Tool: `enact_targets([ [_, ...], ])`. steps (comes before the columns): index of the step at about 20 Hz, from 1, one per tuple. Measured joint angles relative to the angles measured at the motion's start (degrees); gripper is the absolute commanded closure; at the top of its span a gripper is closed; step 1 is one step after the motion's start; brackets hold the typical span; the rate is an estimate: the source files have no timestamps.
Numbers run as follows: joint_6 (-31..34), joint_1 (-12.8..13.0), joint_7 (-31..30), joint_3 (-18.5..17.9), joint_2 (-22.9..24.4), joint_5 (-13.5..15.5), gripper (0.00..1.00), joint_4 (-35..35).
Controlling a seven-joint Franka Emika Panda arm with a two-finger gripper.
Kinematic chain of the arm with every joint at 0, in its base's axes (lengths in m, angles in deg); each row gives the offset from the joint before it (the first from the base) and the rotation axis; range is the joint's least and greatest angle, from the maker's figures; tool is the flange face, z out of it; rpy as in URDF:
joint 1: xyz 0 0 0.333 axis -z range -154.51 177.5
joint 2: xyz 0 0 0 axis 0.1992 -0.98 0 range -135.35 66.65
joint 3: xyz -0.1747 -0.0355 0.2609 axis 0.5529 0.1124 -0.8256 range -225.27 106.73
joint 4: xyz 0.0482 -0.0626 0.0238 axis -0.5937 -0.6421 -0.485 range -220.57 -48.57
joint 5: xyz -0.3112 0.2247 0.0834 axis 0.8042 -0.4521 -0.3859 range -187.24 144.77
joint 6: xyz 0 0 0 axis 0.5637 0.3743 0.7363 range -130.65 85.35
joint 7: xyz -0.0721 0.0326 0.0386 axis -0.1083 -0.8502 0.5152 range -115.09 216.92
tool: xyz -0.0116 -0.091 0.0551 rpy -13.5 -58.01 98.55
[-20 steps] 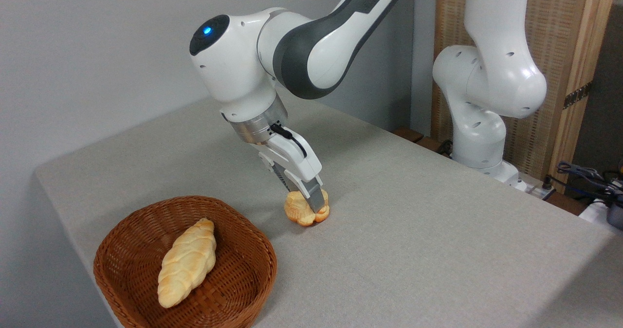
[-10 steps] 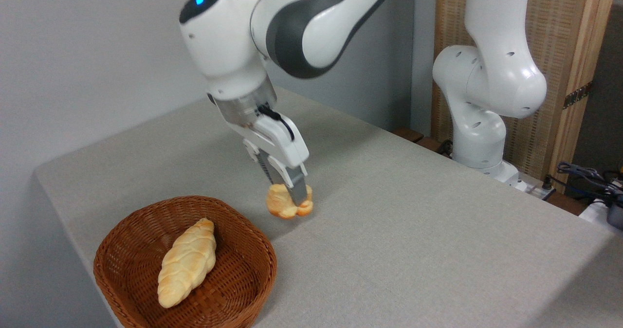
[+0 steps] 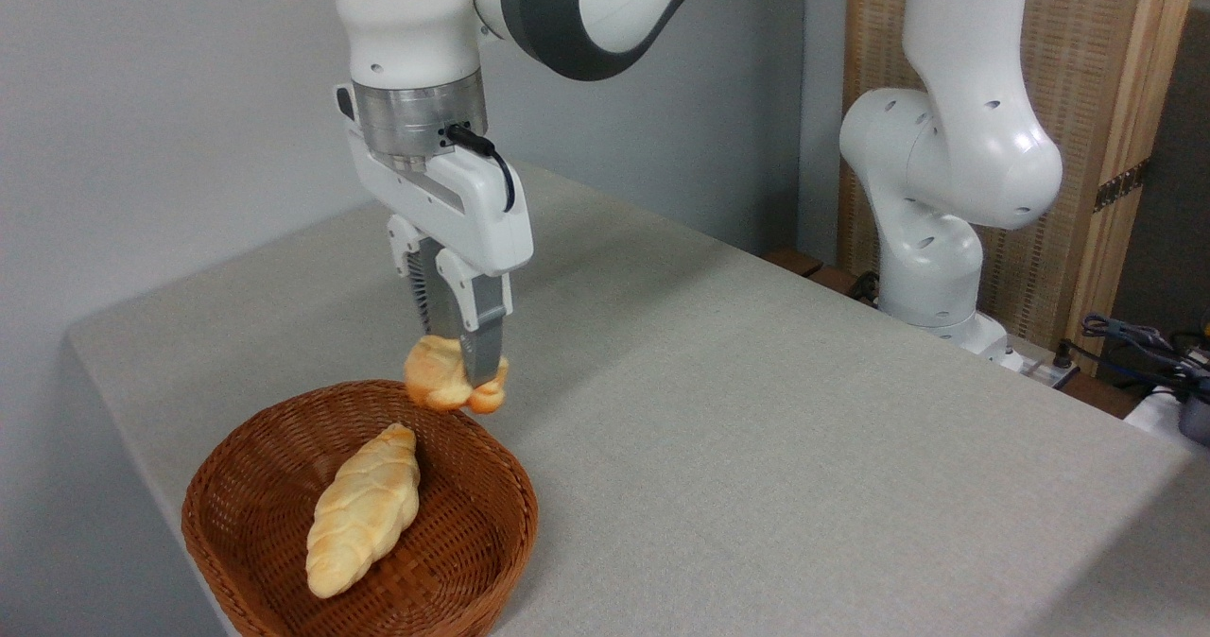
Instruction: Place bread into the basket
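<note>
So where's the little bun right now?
The bun hangs in the air, pinched in the gripper, just over the far rim of the basket, left of centre.

Soft, even daylight lit the sharp, glare-free picture, laying only a broad faint shadow of the arm across the table [image 3: 756,448].
</note>
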Motion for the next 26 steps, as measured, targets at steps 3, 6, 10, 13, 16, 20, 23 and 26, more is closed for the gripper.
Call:
enact_targets([
  [3,-4.87,-0.02,0.03,-0.68,-0.68,-0.02,0.0,0.01],
  [6,-7.34,0.03,0.03,-0.66,-1.64,-0.04,0.0,0.01],
  [10,-7.59,0.11,0.04,-0.53,-2.16,-0.05,0.0,0.02],
  [13,-7.6,0.21,0.04,-0.51,-2.27,-0.08,0.0,0.03],
  [16,-7.6,0.23,0.04,-0.51,-2.29,-0.08,0.0,0.05],
  [20,-7.6,0.24,0.04,-0.51,-2.29,-0.08,0.0,0.14],
  [23,-7.6,0.19,0.04,-0.64,-2.2,-0.08,0.0,0.33],
  [26,-5.48,0.0,0.03,-0.74,-1.62,-0.08,0.0,0.34],
])
